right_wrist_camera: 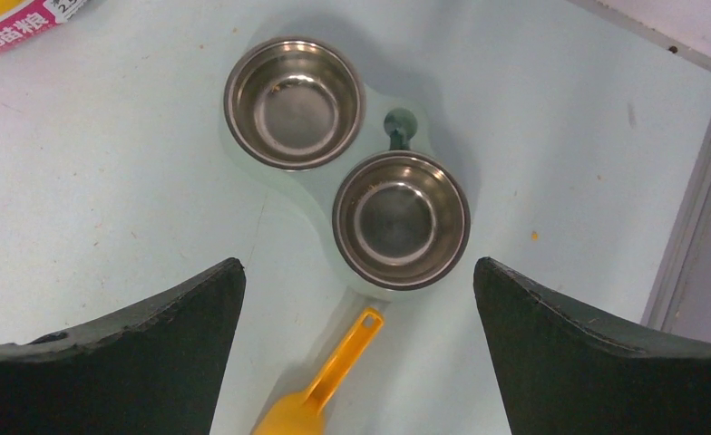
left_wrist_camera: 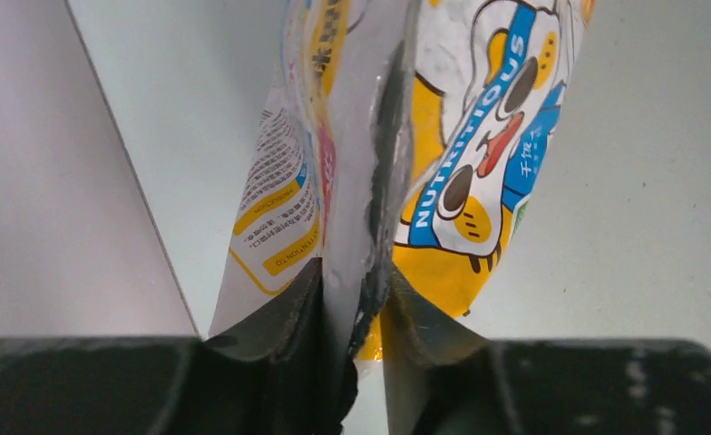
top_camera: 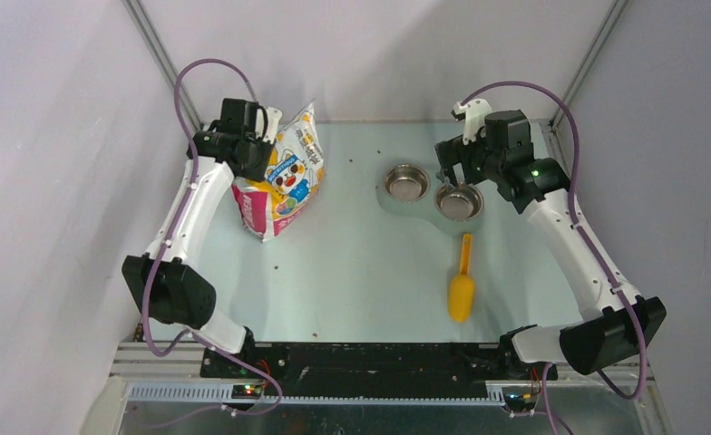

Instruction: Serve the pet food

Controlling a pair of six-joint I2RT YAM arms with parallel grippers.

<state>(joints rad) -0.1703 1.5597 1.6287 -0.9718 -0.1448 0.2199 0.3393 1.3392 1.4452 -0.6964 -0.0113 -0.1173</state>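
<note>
Toward the far left corner of the desk, the left gripper pinches the top edge of the cartoon-cat bag, its jaws narrowed onto the silver foil, and the bag stands tilted on its base. I judge the step in hand is steadying the bag; done well, the pinch keeps firm and the mouth faces up so nothing spills. Right of centre, near the far edge, two steel bowls sit in a pale feeder and look empty. The yellow scoop lies just on their near side. Above the bowls the right gripper hangs spread wide, holding nothing. The pet food does not show. It is presumably inside the bag, so its look cannot be told.
</note>
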